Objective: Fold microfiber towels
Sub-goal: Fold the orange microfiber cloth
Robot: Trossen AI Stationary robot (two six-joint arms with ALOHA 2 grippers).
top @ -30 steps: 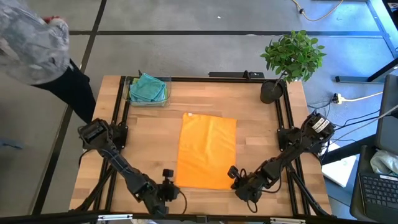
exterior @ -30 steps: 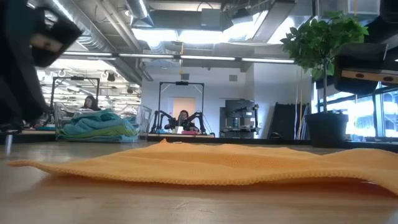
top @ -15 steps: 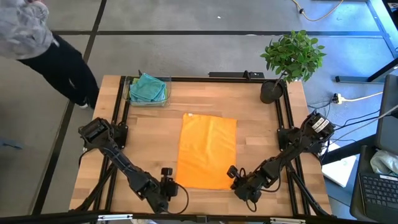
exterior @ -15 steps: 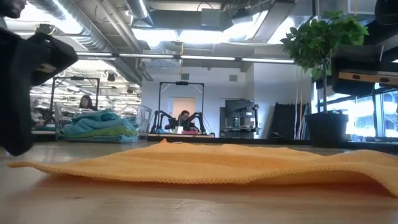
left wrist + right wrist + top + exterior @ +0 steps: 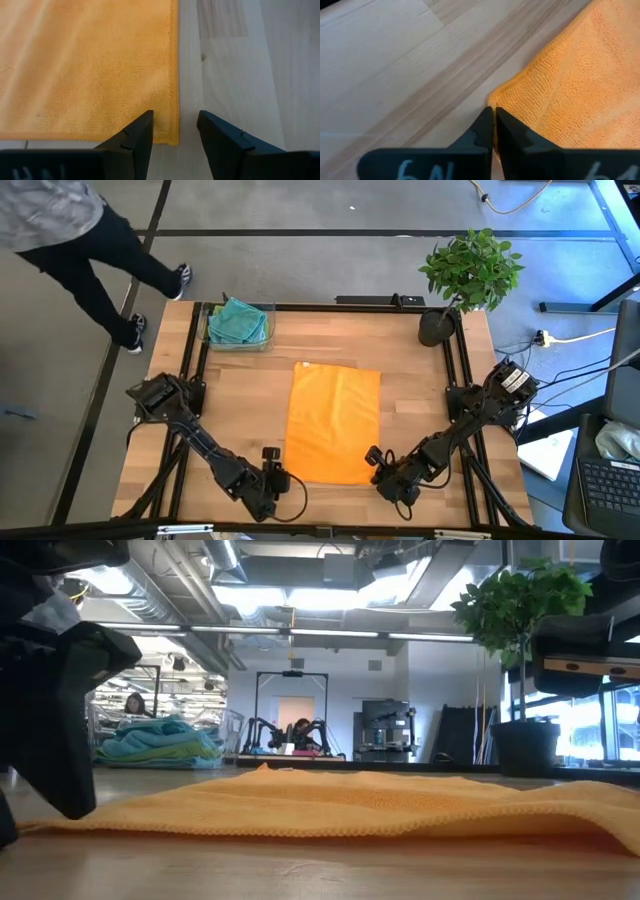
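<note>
At the table's near edge we had both grippers at the orange towel's (image 5: 333,423) near corners, to lift them for a fold. The left gripper (image 5: 175,131) stood spread astride its corner; the right gripper (image 5: 493,120) was clenched at its corner, though we could not tell whether it pinched cloth.

My high camera looks straight down on the whole table (image 5: 240,420), the low one sits at table height facing the room, and both wrist cameras peer closely past their fingers (image 5: 135,140) at the orange towel (image 5: 333,423) all views share.
</note>
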